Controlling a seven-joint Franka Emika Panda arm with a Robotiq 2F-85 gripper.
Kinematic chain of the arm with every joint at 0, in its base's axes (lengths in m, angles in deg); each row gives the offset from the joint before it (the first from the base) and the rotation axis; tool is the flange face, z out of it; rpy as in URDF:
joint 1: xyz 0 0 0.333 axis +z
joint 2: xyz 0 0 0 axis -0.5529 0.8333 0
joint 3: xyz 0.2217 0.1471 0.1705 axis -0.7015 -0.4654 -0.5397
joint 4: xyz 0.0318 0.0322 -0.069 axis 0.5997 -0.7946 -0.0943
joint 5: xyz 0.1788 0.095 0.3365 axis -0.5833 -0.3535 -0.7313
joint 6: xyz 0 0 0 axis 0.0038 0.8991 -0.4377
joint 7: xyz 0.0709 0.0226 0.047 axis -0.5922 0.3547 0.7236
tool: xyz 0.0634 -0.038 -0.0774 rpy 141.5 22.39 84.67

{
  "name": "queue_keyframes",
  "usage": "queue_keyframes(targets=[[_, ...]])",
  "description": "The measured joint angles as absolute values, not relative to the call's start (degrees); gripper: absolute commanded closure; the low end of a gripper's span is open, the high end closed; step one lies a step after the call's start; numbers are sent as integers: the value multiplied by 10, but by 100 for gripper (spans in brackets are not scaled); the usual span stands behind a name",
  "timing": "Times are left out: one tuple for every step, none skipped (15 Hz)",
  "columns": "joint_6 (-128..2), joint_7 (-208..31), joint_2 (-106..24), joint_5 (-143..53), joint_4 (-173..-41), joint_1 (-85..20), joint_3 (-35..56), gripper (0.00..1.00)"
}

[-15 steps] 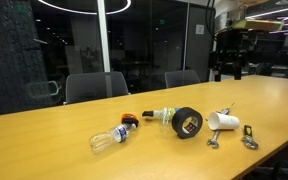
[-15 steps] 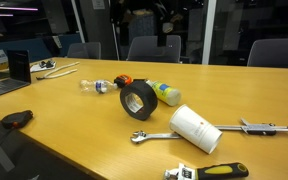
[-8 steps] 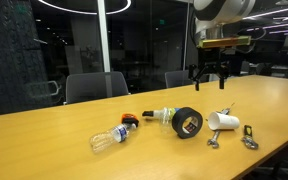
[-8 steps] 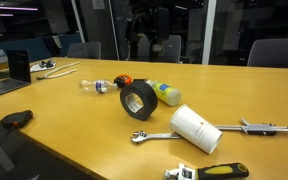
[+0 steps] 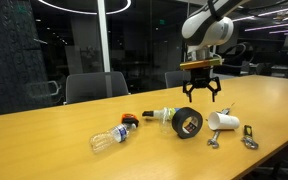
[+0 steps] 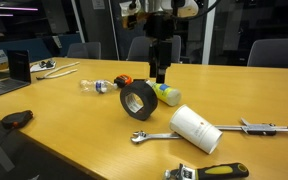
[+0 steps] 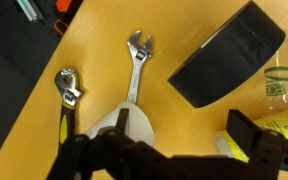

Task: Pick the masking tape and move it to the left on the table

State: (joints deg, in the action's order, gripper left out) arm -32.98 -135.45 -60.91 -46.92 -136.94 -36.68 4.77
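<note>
The masking tape (image 5: 188,123), a thick black roll with a yellowish label in its core, stands on edge in the middle of the light-brown table (image 5: 44,150). It also shows in an exterior view (image 6: 137,100) and at the upper right of the wrist view (image 7: 227,55). My gripper (image 5: 202,97) hangs open and empty in the air, just above and a little behind the tape. It shows dark in an exterior view (image 6: 161,73). In the wrist view the gripper (image 7: 184,130) has its jaws spread over bare table between the tape and a white cup (image 7: 112,128).
The white cup (image 5: 222,122) lies on its side beside the tape. A clear plastic bottle (image 5: 111,137) and a yellow-green bottle (image 6: 168,95) lie close by. Wrenches (image 6: 150,136), a yellow-handled tool (image 6: 210,172), a laptop (image 6: 6,78) and chairs (image 5: 96,86) are around.
The arm has swung in from the far side of the table and come down. The open gripper now hangs just above the tape. The objects on the table have not moved.
</note>
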Motion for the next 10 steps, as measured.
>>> queue_keyframes(targets=[[-328, -1379, -597, -469, -1367, -367, 51, 0], [-323, -1402, -585, -469, -1363, -368, 55, 0], [-315, -1426, -573, -470, -1358, -368, 58, 0], [-303, -1447, -561, -472, -1350, -368, 61, 0], [-288, -1470, -549, -476, -1340, -368, 62, 0], [-270, -1492, -537, -483, -1328, -367, 63, 0], [-251, -1512, -525, -491, -1315, -367, 63, 0], [-233, -1530, -514, -501, -1300, -365, 63, 0], [-217, -1546, -505, -512, -1287, -364, 63, 0], [-204, -1560, -497, -522, -1275, -361, 63, 0]])
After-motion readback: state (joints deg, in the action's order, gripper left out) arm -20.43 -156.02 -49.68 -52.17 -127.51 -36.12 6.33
